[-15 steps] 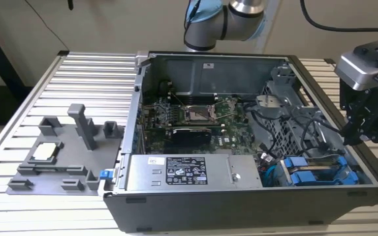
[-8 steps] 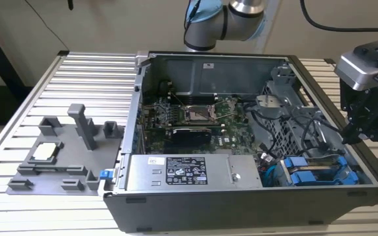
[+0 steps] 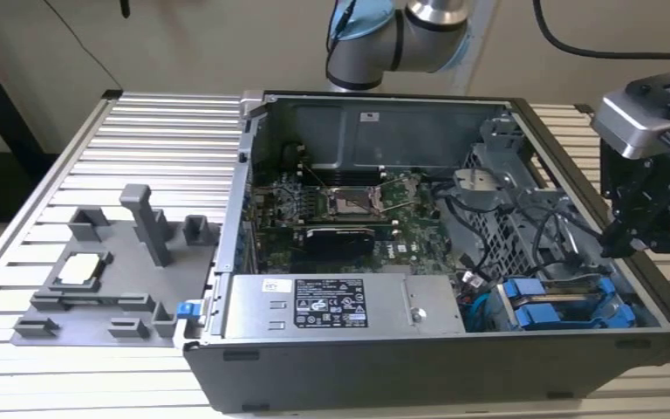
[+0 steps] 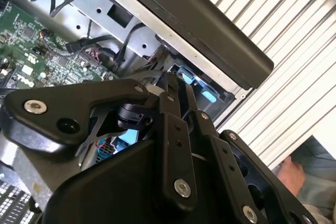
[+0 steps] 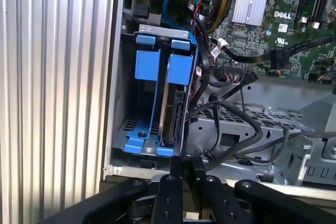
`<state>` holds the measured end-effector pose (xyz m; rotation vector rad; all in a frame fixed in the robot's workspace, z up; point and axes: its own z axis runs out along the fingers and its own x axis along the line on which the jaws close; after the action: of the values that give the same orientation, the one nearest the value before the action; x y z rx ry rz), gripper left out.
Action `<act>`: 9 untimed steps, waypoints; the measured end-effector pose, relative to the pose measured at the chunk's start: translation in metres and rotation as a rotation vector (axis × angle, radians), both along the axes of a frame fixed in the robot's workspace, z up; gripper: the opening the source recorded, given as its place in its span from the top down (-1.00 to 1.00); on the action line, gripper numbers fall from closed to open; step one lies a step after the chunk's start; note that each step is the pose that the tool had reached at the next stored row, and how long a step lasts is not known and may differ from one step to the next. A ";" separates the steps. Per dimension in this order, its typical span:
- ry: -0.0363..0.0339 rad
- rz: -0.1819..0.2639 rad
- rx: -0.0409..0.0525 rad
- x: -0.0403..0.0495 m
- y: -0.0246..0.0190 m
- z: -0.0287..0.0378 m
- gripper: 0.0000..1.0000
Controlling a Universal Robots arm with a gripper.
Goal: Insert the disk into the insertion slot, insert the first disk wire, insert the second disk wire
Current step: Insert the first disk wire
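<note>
Starting at the exterior view's left, a grey fixture is seen on the slatted surface, well apart from the work, and no trouble is expected from it. Next comes the open computer case, with the labelled power-supply box at its near side and the motherboard behind.

Further right, the disk is found standing in the insertion slot, beside a second blue carrier; in the first wrist view its dark edge is seen between blue rails. Whether it is pushed fully home cannot be told. A drive left proud would be judged to keep a connector from meeting its socket.

Black cables are draped just beside the cage mouth. It is judged that they could be snagged or pinched, or that a plug could be presented tilted and its pins bent.

At the exterior view's far right the gripper is held by the case's wall, near the cage. The jaws appear nearly closed on a black cable, so a wire is judged to be held. The blue handles or the sheet-metal rim could be knocked by an approach made that way.
</note>
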<state>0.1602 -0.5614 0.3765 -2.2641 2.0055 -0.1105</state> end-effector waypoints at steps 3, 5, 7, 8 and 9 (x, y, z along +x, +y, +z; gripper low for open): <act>0.0146 -0.019 0.0002 0.0000 -0.0001 -0.0019 0.62; 0.0179 -0.034 0.0002 -0.0001 -0.0004 -0.0031 0.62; 0.0206 -0.050 0.0003 0.0000 -0.0005 -0.0041 0.62; 0.0219 -0.059 0.0005 0.0000 -0.0006 -0.0046 0.62; 0.0231 -0.067 0.0007 0.0000 -0.0007 -0.0050 0.62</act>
<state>0.1602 -0.5621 0.3715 -2.2079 2.0934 -0.0899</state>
